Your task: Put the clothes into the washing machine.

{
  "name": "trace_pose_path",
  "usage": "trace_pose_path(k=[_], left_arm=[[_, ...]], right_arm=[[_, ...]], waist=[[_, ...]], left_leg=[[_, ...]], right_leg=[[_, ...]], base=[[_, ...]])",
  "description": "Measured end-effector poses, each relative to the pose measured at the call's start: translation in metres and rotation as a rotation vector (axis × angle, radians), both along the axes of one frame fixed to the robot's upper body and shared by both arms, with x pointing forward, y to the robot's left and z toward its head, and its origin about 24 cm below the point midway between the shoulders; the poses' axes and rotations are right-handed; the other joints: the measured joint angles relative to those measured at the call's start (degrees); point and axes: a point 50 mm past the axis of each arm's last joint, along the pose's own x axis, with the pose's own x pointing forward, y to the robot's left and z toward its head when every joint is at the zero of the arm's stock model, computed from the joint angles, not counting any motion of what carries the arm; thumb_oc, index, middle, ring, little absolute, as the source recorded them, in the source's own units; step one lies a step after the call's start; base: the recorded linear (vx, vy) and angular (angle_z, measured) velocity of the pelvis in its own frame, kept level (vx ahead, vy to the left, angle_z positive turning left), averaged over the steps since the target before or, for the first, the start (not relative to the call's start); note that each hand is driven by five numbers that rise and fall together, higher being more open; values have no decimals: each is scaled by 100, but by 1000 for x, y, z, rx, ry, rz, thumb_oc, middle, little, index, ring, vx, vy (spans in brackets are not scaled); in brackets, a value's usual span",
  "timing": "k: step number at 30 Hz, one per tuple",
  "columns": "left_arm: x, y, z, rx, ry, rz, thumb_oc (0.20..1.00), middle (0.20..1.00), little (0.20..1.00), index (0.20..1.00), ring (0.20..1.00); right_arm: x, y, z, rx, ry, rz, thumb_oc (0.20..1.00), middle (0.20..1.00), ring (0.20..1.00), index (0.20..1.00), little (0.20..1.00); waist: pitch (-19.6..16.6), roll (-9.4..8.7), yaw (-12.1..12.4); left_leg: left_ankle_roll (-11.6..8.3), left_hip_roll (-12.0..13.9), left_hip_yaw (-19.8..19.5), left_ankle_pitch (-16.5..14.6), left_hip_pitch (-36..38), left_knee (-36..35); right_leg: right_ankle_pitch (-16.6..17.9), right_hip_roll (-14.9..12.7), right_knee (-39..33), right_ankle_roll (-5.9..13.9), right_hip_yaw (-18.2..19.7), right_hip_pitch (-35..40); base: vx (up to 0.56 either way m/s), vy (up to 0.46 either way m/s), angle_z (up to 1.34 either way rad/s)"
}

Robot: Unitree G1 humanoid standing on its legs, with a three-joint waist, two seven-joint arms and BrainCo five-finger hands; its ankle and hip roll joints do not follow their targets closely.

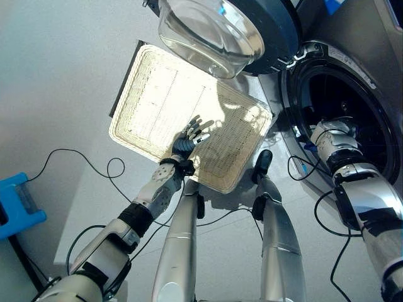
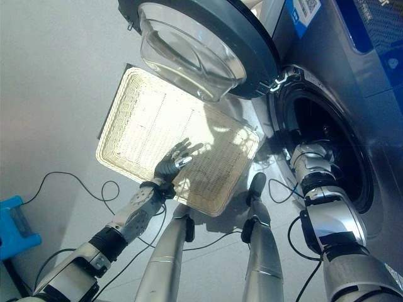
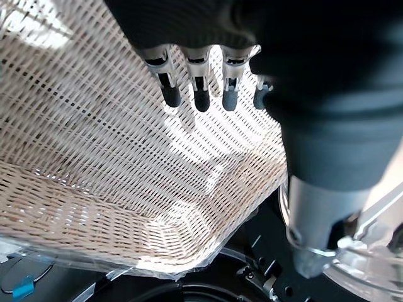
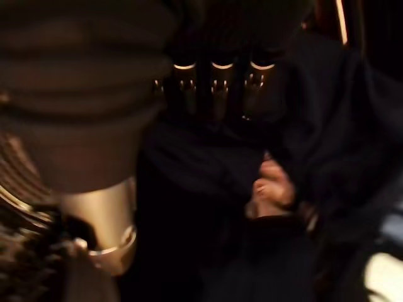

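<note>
My right hand (image 4: 214,82) was reaching inside the washing machine (image 1: 378,75) at the right of the frame, fingers straight and relaxed above dark clothes (image 4: 208,170) lying in the drum, holding nothing. I judged the main risk there to be a fold of cloth catching on the fingers as the arm came out and trailing over the drum lip. The open door (image 1: 252,31) hung at upper centre. My left hand (image 1: 191,139) hovered open over the wicker basket (image 1: 157,94) at centre left, which looked empty.
</note>
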Motion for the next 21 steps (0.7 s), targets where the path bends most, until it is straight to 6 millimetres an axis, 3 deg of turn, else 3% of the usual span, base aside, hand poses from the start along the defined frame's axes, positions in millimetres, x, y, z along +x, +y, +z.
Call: trace_pose_path(k=[14,17,21], left_arm=[[1,4,2,5,-4,7,1000,1000,1000,1000,1000],[-2,17,-7,-19,34,56,1000,1000,1000,1000,1000],[-5,16,-12,-27,50,58,1000,1000,1000,1000,1000]], right_arm=[[-3,-6,12,-176,-54,28,1000,1000,1000,1000,1000],[-1,23,50,-564,-104,187,1000,1000,1000,1000,1000],[2,25,38,-609,28,195,1000,1000,1000,1000,1000]], waist=[[2,3,-28],[2,3,-208],[3,2,-203]], left_leg=[[36,-28,-1,-69,-9,139],[52,-16,-16,-114,-128,297],[50,-4,-17,-156,-176,357]], right_leg=[[-19,-39,88,28,10,33],[-10,-33,100,39,3,-14],[-21,-24,110,43,7,-34]], base=[[2,8,0],[0,0,0],[1,4,-1]])
